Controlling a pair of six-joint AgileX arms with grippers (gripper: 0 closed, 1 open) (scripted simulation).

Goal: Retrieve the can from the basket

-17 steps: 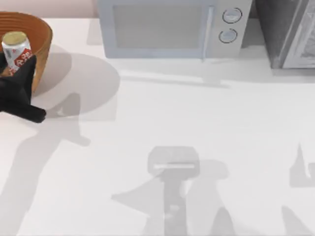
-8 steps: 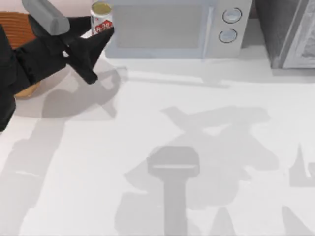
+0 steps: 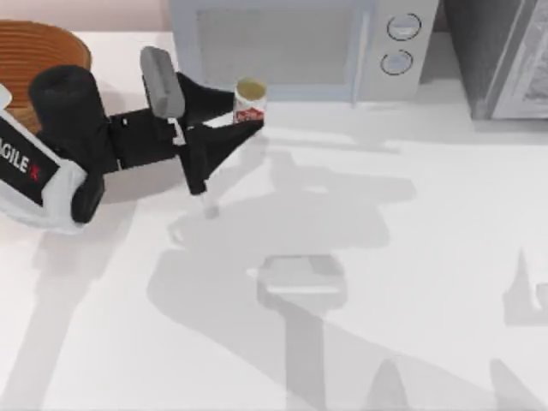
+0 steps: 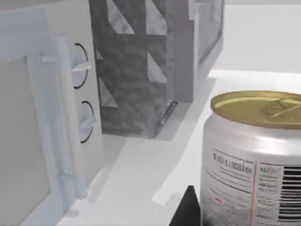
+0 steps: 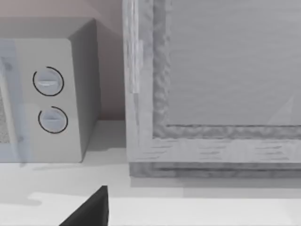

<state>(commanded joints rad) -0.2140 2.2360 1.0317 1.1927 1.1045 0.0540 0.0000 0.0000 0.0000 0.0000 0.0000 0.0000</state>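
Since a second ago the left gripper [image 3: 242,114] has carried the can [image 3: 249,100] out of the basket [image 3: 43,47], fingers clamped around it. Retrieval looks nearly done: the can hangs beside the microwave [image 3: 295,47], unreleased, with only setting it down left.

A pale microwave [image 3: 295,47] stands at the back of the white desk [image 3: 411,257], its two round knobs [image 3: 401,43] stacked one above the other beside the door handle [image 3: 361,51]. Just beside it (toward the desk's right) stands a grey, rough-textured cabinet [image 3: 505,56].
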